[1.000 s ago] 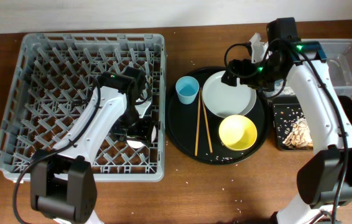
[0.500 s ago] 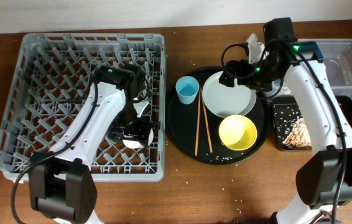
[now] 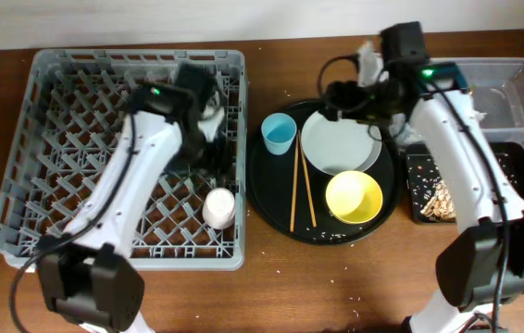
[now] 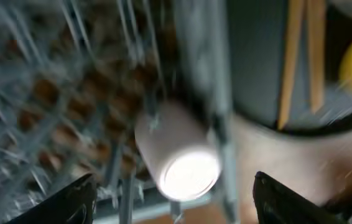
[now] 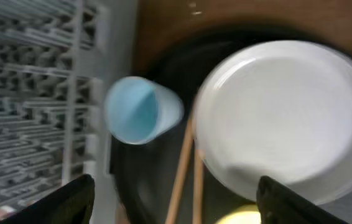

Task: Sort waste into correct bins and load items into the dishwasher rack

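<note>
The pink cup [image 3: 218,207] stands upside down in the front right corner of the grey dishwasher rack [image 3: 49,139]; it looks pale in the left wrist view [image 4: 179,158]. My left gripper [image 3: 208,148] [image 4: 175,202] is open and empty, raised above and behind the cup. My right gripper [image 3: 336,95] [image 5: 176,199] is open and empty, hovering over the far left rim of the pale plate [image 3: 340,141] [image 5: 288,118]. The light blue cup [image 3: 279,134] [image 5: 142,111], the chopsticks [image 3: 301,190] [image 5: 185,180] and the yellow bowl [image 3: 354,197] sit on the round black tray [image 3: 267,199].
A clear tub [image 3: 507,88] stands at the far right. In front of it is a shallow black tray [image 3: 514,171] holding brownish scraps [image 3: 442,199] with rice. Rice grains [image 3: 345,273] lie scattered on the wooden table in front of the round tray.
My left gripper has let go of the pink cup and pulled up and back; the cup stays in the rack. My right gripper has shifted a little left over the plate.
</note>
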Tool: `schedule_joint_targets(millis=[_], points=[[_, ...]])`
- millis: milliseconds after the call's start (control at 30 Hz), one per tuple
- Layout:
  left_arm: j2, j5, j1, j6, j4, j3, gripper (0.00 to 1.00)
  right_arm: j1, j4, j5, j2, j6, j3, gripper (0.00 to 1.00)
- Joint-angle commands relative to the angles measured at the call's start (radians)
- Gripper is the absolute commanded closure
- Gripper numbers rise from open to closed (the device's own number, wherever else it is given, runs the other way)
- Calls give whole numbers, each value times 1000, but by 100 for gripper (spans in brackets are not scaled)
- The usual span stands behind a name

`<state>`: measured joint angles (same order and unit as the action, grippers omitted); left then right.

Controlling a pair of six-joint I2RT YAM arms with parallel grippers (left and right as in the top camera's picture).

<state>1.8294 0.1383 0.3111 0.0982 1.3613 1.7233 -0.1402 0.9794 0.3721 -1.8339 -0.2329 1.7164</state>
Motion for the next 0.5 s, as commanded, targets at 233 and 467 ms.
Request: schedule_joint_targets(millis=[233,467], points=[[8,48,-125,126,-225,248,20,-213,-130,-306,-193,-300,14,41],[42,49,-124,142,-217,242,20,-213,-174,-297,-300,-299,14,71]])
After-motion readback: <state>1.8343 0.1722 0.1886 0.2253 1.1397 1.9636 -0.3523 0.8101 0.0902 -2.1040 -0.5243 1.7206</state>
